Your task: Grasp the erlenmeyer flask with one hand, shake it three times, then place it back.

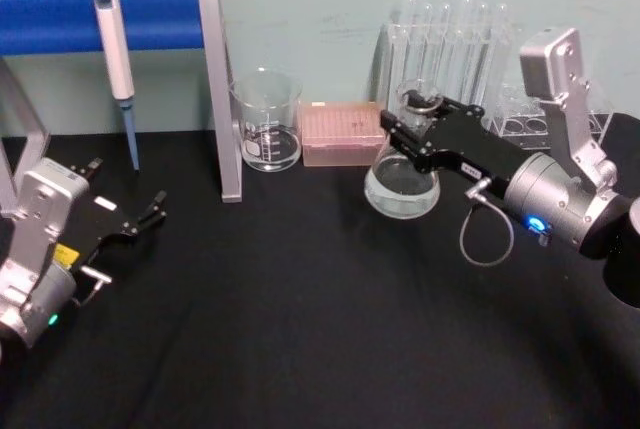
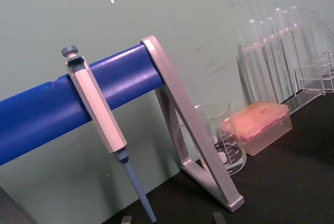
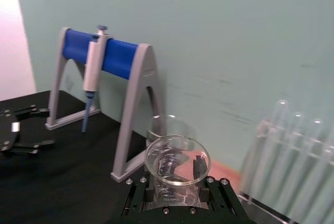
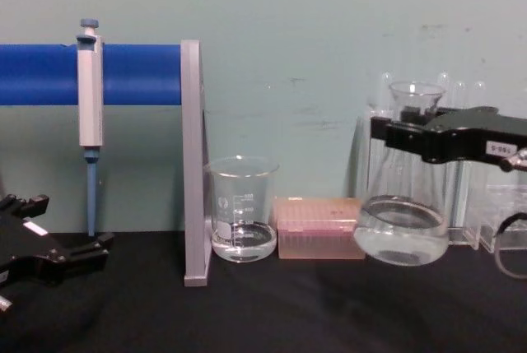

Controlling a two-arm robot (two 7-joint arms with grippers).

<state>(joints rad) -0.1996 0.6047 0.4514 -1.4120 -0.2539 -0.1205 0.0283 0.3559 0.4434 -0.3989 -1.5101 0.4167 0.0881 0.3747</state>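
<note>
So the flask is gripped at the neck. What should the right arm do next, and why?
Probably go on shaking it, then place it back. The right gripper has its jaws shut on the erlenmeyer flask at the neck, the liquid lies flat, the test tubes stand close behind and the pink box beside; whether its base clears the table is unclear.

You are viewing a laboratory bench (image 1: 300, 299). A pipette (image 1: 112, 44) is hanging on its stand (image 1: 215, 89), beside a beaker (image 1: 267, 121) and test tubes (image 1: 450, 34).
</note>
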